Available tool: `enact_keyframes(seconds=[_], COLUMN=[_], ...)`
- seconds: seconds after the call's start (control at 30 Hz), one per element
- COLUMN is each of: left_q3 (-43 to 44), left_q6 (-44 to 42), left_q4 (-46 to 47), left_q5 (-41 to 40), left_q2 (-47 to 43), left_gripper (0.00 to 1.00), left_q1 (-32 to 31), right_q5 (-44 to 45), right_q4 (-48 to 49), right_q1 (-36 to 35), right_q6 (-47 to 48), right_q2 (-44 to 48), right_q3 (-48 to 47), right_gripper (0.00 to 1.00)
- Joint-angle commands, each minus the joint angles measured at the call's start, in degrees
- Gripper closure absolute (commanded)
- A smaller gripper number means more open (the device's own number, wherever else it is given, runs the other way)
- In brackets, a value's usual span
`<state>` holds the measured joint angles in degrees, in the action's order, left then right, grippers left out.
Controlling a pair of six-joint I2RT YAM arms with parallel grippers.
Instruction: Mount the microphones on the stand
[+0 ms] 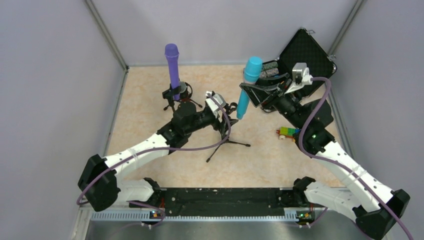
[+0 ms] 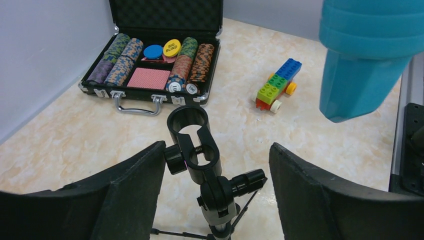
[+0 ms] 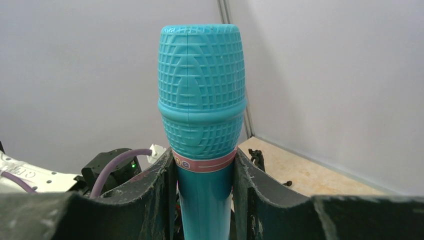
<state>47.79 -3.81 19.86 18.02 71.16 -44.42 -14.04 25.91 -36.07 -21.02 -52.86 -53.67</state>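
At the far right, an open black case holds rows of poker chips, a red card deck and a yellow "BIG BLIND" disc. Near centre, the right gripper clamps the blue mic (head up), apart from the stand clip, which sits untouched between the left gripper's spread fingers. Far left, the purple mic stands upright in another stand.

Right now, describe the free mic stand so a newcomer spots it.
Look at the middle of the beige table, at the left end effector. A black tripod stand rises there, its clip between the open fingers. Unlike the rear stand holding the purple microphone, its clip is empty.
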Motion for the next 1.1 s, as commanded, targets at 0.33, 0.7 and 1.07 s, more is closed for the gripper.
enact_keyframes(seconds=[0.33, 0.7, 1.07], left_q3=[1.3, 2.4, 5.4], left_q6=[-4.6, -7.5, -11.4], left_q4=[0.7, -6.8, -13.9], left_q5=[-1.1, 0.3, 12.2], left_q2=[-1.4, -4.9, -6.5], left_gripper=[0.45, 0.79, 1.0], left_q1=[-0.2, -0.1, 1.3], right_q5=[2.4, 1.8, -2.7], right_q4=[0.8, 4.4, 15.0], right_q1=[0.8, 0.8, 0.8], right_q6=[2.9, 5.5, 5.0], right_q2=[2.0, 2.9, 3.3], right_q3=[0.8, 3.8, 8.4], right_gripper=[1.0, 1.0, 1.0])
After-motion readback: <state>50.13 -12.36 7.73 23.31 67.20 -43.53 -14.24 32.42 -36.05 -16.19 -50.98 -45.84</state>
